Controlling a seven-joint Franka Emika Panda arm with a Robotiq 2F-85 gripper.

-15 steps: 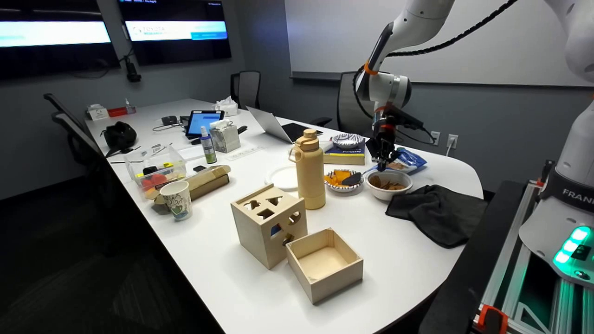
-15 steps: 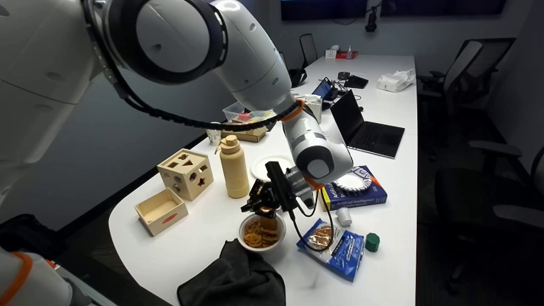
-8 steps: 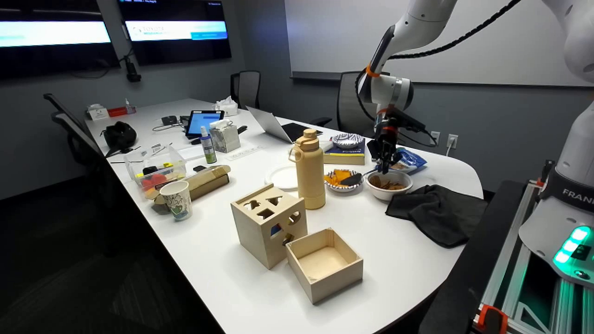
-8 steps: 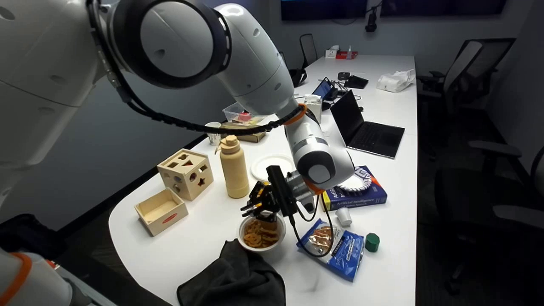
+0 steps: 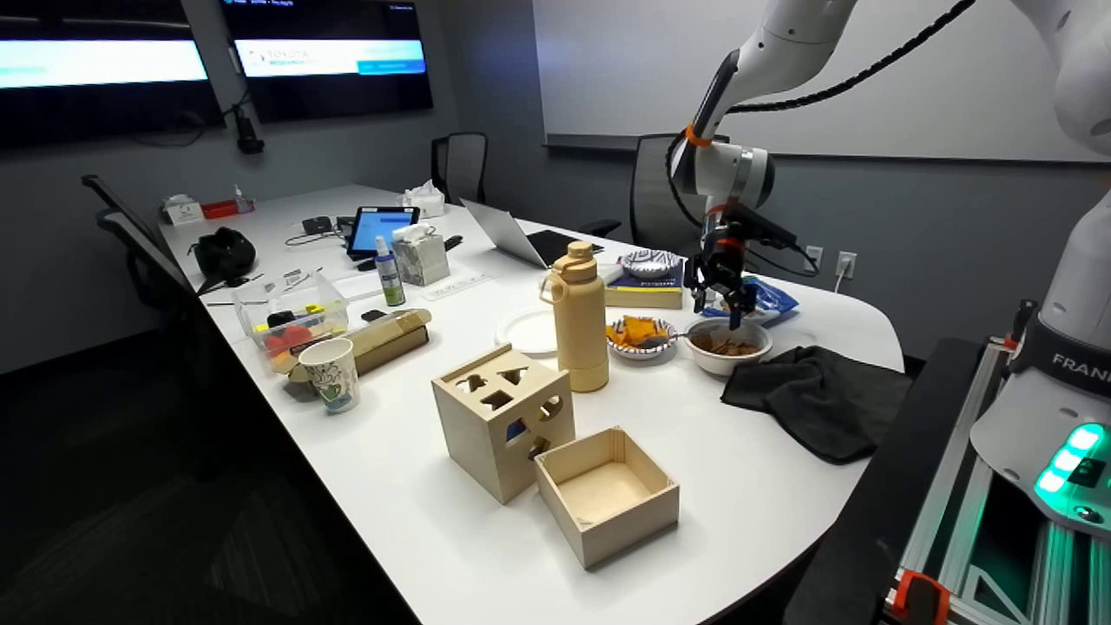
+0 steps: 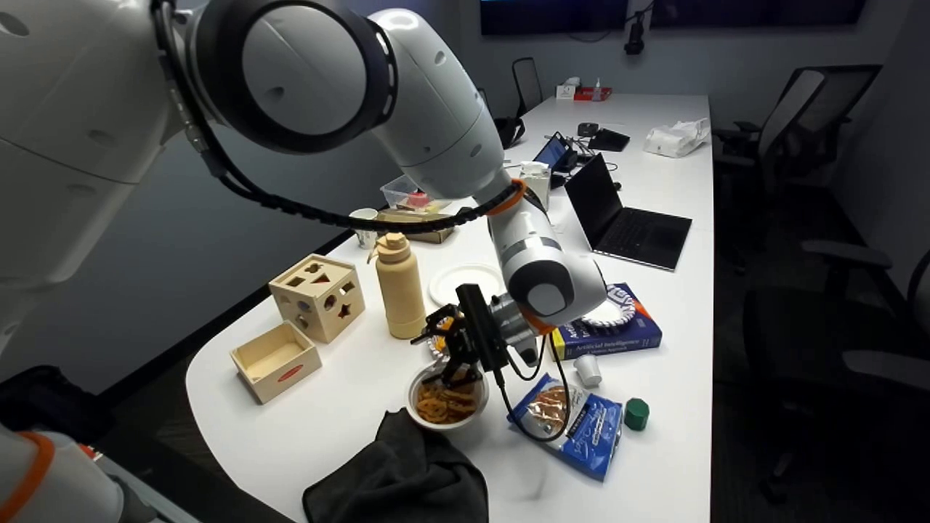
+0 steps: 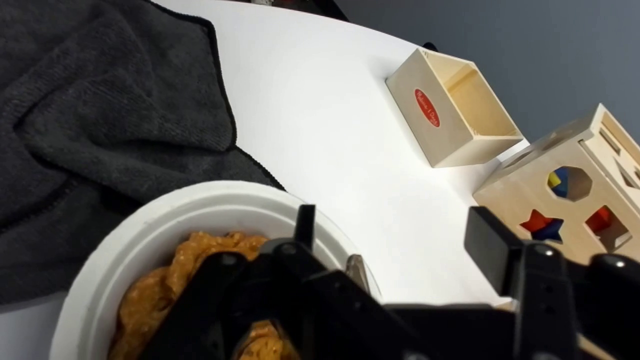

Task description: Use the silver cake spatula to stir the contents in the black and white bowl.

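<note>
The black and white bowl (image 5: 640, 352) holds orange chips; in an exterior view its patterned rim (image 6: 434, 348) is mostly hidden behind my gripper. The silver cake spatula (image 5: 657, 342) lies with its head among those chips, and its handle reaches over the rim of the neighbouring white bowl (image 5: 727, 365). In the wrist view the handle's end (image 7: 357, 270) shows beside my left-hand finger, just inside the gap. My gripper (image 7: 395, 237) hangs just above the white bowl, jaws spread wide, nothing gripped between them. The rest of the spatula is hidden there by the finger.
Brown snacks fill the white bowl. A dark cloth (image 6: 414, 472) and a blue snack bag (image 6: 574, 421) lie beside it. The tan bottle (image 5: 580, 321) stands near the chip bowl, with wooden boxes (image 5: 503, 425) farther off. A book (image 6: 610, 334) carries another patterned bowl.
My gripper has gone from shut on the spatula to open, letting it go. The spatula has dropped slightly and now rests across the bowls. The arm itself has shifted only a little.
</note>
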